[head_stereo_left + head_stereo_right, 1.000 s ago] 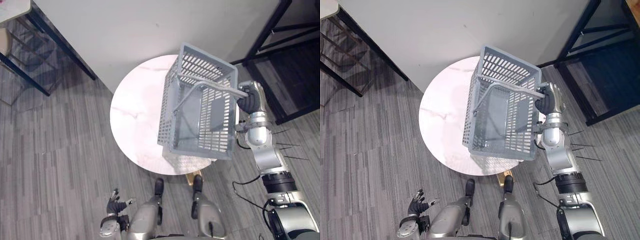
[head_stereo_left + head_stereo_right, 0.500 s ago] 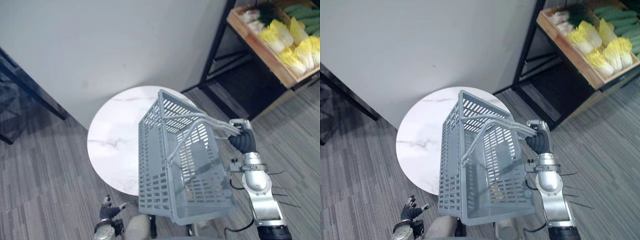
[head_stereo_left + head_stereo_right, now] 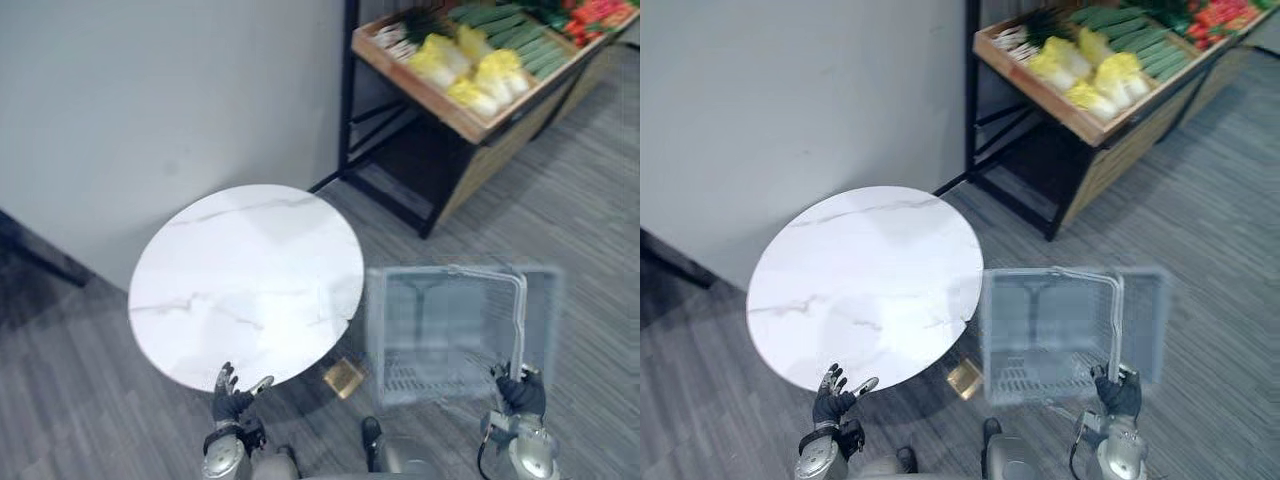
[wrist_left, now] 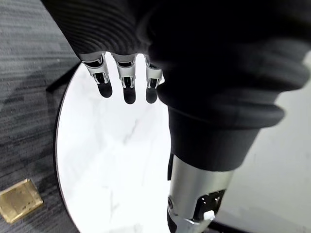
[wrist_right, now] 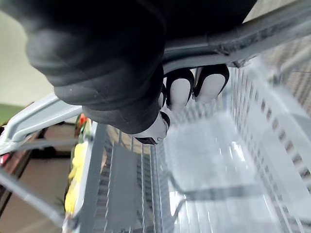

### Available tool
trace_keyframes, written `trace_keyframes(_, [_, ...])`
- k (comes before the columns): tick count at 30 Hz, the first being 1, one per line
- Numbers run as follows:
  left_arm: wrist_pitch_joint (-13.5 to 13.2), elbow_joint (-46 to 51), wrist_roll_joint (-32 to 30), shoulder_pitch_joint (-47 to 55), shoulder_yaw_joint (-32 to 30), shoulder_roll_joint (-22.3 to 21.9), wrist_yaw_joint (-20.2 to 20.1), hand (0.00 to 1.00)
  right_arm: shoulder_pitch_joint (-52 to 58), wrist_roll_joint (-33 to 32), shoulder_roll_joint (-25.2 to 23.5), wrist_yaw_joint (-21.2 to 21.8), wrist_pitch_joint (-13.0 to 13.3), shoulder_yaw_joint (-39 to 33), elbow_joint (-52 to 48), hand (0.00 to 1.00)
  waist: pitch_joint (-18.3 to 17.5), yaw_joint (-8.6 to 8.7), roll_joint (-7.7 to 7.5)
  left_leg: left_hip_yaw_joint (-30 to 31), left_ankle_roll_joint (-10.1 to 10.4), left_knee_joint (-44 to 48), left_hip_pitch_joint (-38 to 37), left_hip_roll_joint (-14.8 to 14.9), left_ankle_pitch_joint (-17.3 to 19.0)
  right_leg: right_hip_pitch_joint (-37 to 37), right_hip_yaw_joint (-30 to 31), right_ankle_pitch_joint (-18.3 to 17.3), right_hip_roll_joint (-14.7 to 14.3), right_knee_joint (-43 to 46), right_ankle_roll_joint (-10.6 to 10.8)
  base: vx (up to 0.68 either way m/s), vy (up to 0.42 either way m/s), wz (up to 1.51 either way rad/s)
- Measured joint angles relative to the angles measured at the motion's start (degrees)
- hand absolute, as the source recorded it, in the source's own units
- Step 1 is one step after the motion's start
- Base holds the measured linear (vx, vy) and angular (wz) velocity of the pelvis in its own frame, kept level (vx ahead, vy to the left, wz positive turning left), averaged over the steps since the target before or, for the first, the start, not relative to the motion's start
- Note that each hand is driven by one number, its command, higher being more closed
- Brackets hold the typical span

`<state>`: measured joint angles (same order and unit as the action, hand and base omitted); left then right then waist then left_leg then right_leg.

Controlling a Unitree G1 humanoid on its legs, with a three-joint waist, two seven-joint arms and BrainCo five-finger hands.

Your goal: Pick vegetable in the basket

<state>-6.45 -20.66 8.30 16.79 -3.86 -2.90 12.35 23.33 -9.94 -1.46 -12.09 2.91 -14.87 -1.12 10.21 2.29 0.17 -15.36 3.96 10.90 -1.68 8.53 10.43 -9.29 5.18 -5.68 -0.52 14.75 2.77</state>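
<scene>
**Right robot hand and basket.** The right robot hand (image 3: 520, 392) is clenched around the handle (image 3: 518, 320) of a grey slotted basket (image 3: 392, 318). In the right wrist view its fingers (image 5: 180, 92) curl under the grey bar, with the slotted walls showing just past them. The basket hangs over the floor, off the counter. It is just beside the right edge of the round, white, marble-patterned counter (image 3: 250, 280) and nearer the robot than the shelf. Its outline is blurred.

**Left robot hand.** The left robot hand (image 3: 232, 402) is released, fingers spread and relaxed, holding nothing. It sits low at the counter's near edge. In the left wrist view its dark fingertips (image 4: 129, 92) point out over the white top.

**Vegetables.** The vegetables lie in a wooden crate (image 3: 455, 115) on a black-framed shelf (image 3: 350, 110) beyond the counter's far right edge, well apart from both hands. Pale yellow cabbages (image 3: 480, 85) fill the middle of the crate. Long green vegetables (image 3: 515, 35) lie beside them, and red ones (image 3: 595, 12) are at the far end.

**Floor.** A small brass-coloured square (image 3: 343, 377) lies on the grey plank floor, between the counter's near right edge and the basket.
</scene>
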Motion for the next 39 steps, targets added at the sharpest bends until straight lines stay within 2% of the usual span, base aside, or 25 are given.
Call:
trace_keyframes(4, [0.0, 0.5, 0.0, 0.0, -0.1, -0.2, 0.0, 0.00, -1.5, -3.3, -0.4, -0.8, 0.5, -1.4, 0.1, 1.00, -0.4, -0.69, 0.92, -8.8, -0.1, 3.2, -0.8, 1.8, 2.5, -2.3, 2.7, 1.6, -0.8, -1.1, -0.4, -0.06, 0.063, -1.18])
trace_keyframes(8, [0.0, 2.3, -0.1, -0.4, -0.2, 1.3, 0.1, 0.00, -1.9, -2.9, -0.3, -1.6, 0.6, -3.9, 6.1, 1.00, -0.5, -1.52, 0.74, -19.8, 0.1, 2.8, -5.0, 3.3, 3.4, -4.1, -18.9, 1.4, 7.4, 1.5, -2.4, 0.03, 0.067, -1.32])
trace_keyframes(9, [0.0, 2.3, -0.1, -0.9, -0.2, 1.7, 0.1, 0.00, -1.9, -3.0, -0.2, -1.6, 0.5, -4.8, 8.0, 1.00, -0.5, -1.30, 0.77, -22.5, 1.0, 2.7, -6.8, 3.8, 3.9, -4.2, -25.5, 1.8, 9.6, 2.8, -2.9, 0.12, -0.047, -1.33])
trace_keyframes(11, [0.1, 2.3, -0.6, -2.3, 0.0, 2.1, 0.1, 0.00, -2.1, -3.1, 0.1, -1.5, 0.5, -4.9, 11.8, 1.00, -0.6, -1.19, 1.16, -25.5, 2.0, 2.5, -9.1, 4.4, 4.5, -4.4, -33.2, 1.5, 11.5, 5.7, -4.6, 0.16, -0.085, -1.30])
trace_keyframes(12, [0.1, 2.2, -0.9, -3.5, 0.8, 2.5, 0.1, 0.00, -2.9, -3.1, 0.4, -1.0, 0.5, -4.8, 14.3, 1.00, -0.7, -0.64, 1.29, -26.7, 2.0, 1.4, -10.1, 4.4, 4.6, -5.2, -36.2, -0.6, 12.4, 8.2, -4.8, 0.18, -0.119, -1.15])
trace_keyframes(15, [0.4, 1.2, -2.4, -6.7, 2.9, 3.8, -0.9, 0.00, -5.4, -3.9, 2.2, 0.3, 0.1, -4.8, 19.0, 1.00, -0.7, 0.52, 1.61, -27.7, 2.9, 0.3, -11.8, 4.2, 4.0, -8.6, -32.4, -3.0, 11.1, 12.5, -5.5, 0.20, -0.153, -1.07])
trace_keyframes(17, [0.9, -0.6, -3.1, -7.9, 3.7, 3.4, -1.7, 0.00, -6.7, -5.4, 3.9, 2.0, 0.0, -4.4, 20.3, 1.00, -0.6, 1.62, 1.74, -26.2, 3.8, 7.2, -12.4, 6.1, 2.2, -8.6, -28.3, -5.5, 8.6, 14.8, -5.8, 0.30, -0.230, -1.15])
trace_keyframes(18, [1.0, -0.7, -3.2, -7.7, 3.7, 3.1, -2.2, 0.00, -6.6, -5.6, 3.9, 2.5, 0.0, -4.3, 20.2, 1.00, -0.5, 1.73, 1.87, -25.4, 3.0, 11.9, -12.1, 7.6, 1.5, -7.8, -27.2, -6.0, 7.7, 14.7, -5.9, 0.32, -0.198, -1.08])
trace_keyframes(19, [1.1, -0.6, -3.4, -7.0, 3.7, 2.4, -2.4, 0.00, -6.2, -6.3, 3.6, 3.5, 0.0, -4.2, 20.0, 1.00, -0.1, 1.49, 2.45, -22.0, -1.7, 23.5, -9.7, 11.5, -1.9, -5.1, -24.6, -6.4, 5.4, 13.3, -6.3, 0.27, -0.123, -1.06])
trace_keyframes(20, [1.1, -0.6, -3.4, -6.3, 3.7, 2.1, -2.4, 0.00, -6.0, -6.6, 3.7, 3.7, 0.0, -3.0, 19.7, 1.00, 0.3, 0.74, 2.71, -17.7, -4.9, 32.5, -6.9, 13.9, -6.4, -2.8, -22.7, -6.7, 4.1, 11.7, -6.8, 0.37, -0.079, -1.39])
trace_keyframes(21, [1.1, -0.4, -3.3, -5.5, 3.7, 1.8, -2.5, 0.00, -5.5, -7.7, 3.6, 3.6, 0.0, -1.7, 19.3, 1.00, 0.5, -0.81, 2.87, -10.6, -3.7, 42.0, -1.4, 14.2, -4.9, -0.7, -20.1, -7.5, 2.7, 10.4, -7.7, 0.30, -0.007, -1.10])
trace_keyframes(23, [1.1, -0.1, -3.2, -4.5, 3.6, 1.9, -2.3, 0.00, -5.5, -8.0, 3.1, 3.4, 0.0, -0.5, 18.5, 1.00, 0.7, -1.78, 2.80, -2.1, -1.7, 48.2, 7.8, 10.8, -1.0, 1.6, -17.3, -8.4, 2.5, 8.9, -7.5, 0.33, 0.037, -0.92])
trace_keyframes(25, [1.1, 0.4, -2.9, -3.3, 3.5, 1.9, -2.3, 0.00, -5.6, -8.0, 3.0, 3.4, -0.1, 0.3, 17.4, 1.00, 0.7, -3.49, 2.78, 1.1, -1.2, 45.0, 13.7, 7.6, 2.3, 4.1, -14.4, -8.9, 2.6, 6.7, -6.7, 0.34, 0.083, -0.79])
trace_keyframes(26, [1.0, 1.1, -2.8, -2.1, 3.3, 1.9, -2.2, 0.00, -5.7, -8.0, 3.1, 3.3, -0.1, 1.5, 17.2, 1.00, 0.7, -4.67, 2.79, 1.3, -1.5, 39.8, 16.3, 6.0, 3.6, 6.1, -13.1, -9.2, 2.8, 5.1, -6.2, 0.39, 0.159, -0.56])
trace_keyframes(28, [1.0, 2.4, -2.5, -0.4, 3.0, 1.9, -2.1, 0.00, -5.8, -8.0, 3.2, 3.3, -0.3, 1.9, 16.1, 1.00, 0.7, -5.29, 2.63, 1.3, -1.7, 30.1, 19.5, 3.1, 3.8, 9.7, -12.5, -10.1, 3.8, 2.8, -4.6, 0.41, 0.203, -0.25])
trace_keyframes(29, [1.0, 2.9, -2.5, 0.0, 3.0, 1.9, -2.0, 0.00, -5.8, -8.0, 3.4, 3.3, -0.3, 1.9, 15.4, 1.00, 0.6, -5.68, 2.45, 1.1, -1.2, 24.3, 20.0, 1.2, 3.3, 10.9, -12.4, -10.7, 4.8, 2.1, -3.5, 0.45, 0.255, -0.12])
trace_keyframes(30, [1.0, 3.2, -2.5, 0.0, 3.1, 1.8, -1.8, 0.00, -6.2, -8.0, 4.5, 3.4, 0.2, 1.9, 15.4, 1.00, 0.4, -6.44, 2.81, 1.4, -0.5, 13.3, 19.8, -1.4, -0.4, 12.5, -11.6, -12.0, 5.3, 1.3, -1.5, 0.58, 0.305, -0.26])
trace_keyframes(31, [1.1, 3.0, -2.5, 0.0, 3.0, 2.1, -1.4, 0.00, -7.6, -8.0, 4.9, 3.4, 0.4, 1.9, 16.8, 1.00, 0.3, -6.78, 2.03, 0.9, -5.0, 12.1, 18.5, -3.2, -4.0, 13.5, -10.5, -12.5, 6.2, 0.9, 0.0, 0.64, 0.287, -0.10])
trace_keyframes(32, [1.1, 3.0, -2.5, 0.1, 2.7, 2.5, -0.9, 0.00, -8.7, -7.9, 4.9, 3.5, 0.4, 2.4, 17.8, 1.00, -0.6, -6.17, 0.15, 0.5, -6.2, 12.1, 18.5, -5.3, -3.2, 14.4, -9.8, -12.2, 7.9, -0.9, 0.8, 0.57, 0.234, 0.08])
trace_keyframes(33, [1.2, 3.2, -2.5, -1.0, 1.5, 2.7, -0.6, 0.00, -9.0, -7.8, 5.4, 3.5, 0.7, 2.4, 17.9, 1.00, -0.6, -6.27, -0.44, 0.2, -8.0, 14.5, 18.9, -5.9, -0.5, 15.6, -9.3, -11.0, 8.9, -1.7, 2.5, 0.69, 0.309, 0.16])
trace_keyframes(34, [1.2, 4.3, -2.5, -1.2, 0.8, 2.1, 0.1, 0.00, -10.0, -7.4, 5.3, 3.9, 0.5, 2.4, 18.5, 1.00, -0.4, -6.82, -0.98, -0.4, -8.5, 16.6, 17.0, -6.5, 2.6, 15.7, -8.2, -10.2, 9.9, 3.4, 3.9, 0.57, 0.286, 0.02])
trace_keyframes(36, [1.1, 4.4, -2.6, -1.1, 1.1, 2.2, 0.3, 0.00, -10.2, -6.8, 5.1, 4.6, 0.5, 2.4, 19.2, 1.00, -0.4, -6.99, -1.21, -0.5, -8.5, 14.9, 13.3, -7.8, 4.4, 12.5, -7.4, -8.9, 11.2, 14.7, 6.8, 0.49, 0.234, 0.00])
trace_keyframes(37, [1.2, 4.5, -2.5, -1.1, 1.4, 2.7, 0.5, 0.00, -10.6, -5.6, 4.7, 4.9, 0.5, 2.5, 20.4, 1.00, -0.3, -6.61, -1.54, -0.3, -8.8, 12.6, 9.1, -9.1, 5.8, 6.5, -6.0, -4.0, 12.8, 30.6, 12.7, 0.53, 0.172, 0.19])
trace_keyframes(38, [1.2, 4.5, -2.5, -1.2, 1.9, 3.3, 0.5, 0.00, -10.4, -5.1, 4.3, 4.9, 0.4, 2.5, 20.6, 1.00, -0.2, -6.12, -1.67, 0.3, -8.9, 11.3, 5.9, -9.9, 6.7, 2.8, -6.0, -3.0, 14.1, 40.9, 12.3, 0.65, 0.147, 0.36])
trace_keyframes(39, [1.2, 4.5, -2.5, -1.2, 2.0, 4.0, 0.5, 0.00, -10.0, -5.0, 4.1, 4.9, 0.4, 2.6, 20.7, 1.00, -0.1, -5.80, -1.46, 1.1, -8.9, 9.4, 1.5, -10.5, 7.4, -0.8, -7.5, -4.0, 15.3, 49.2, 10.3, 0.76, 0.086, 0.61])
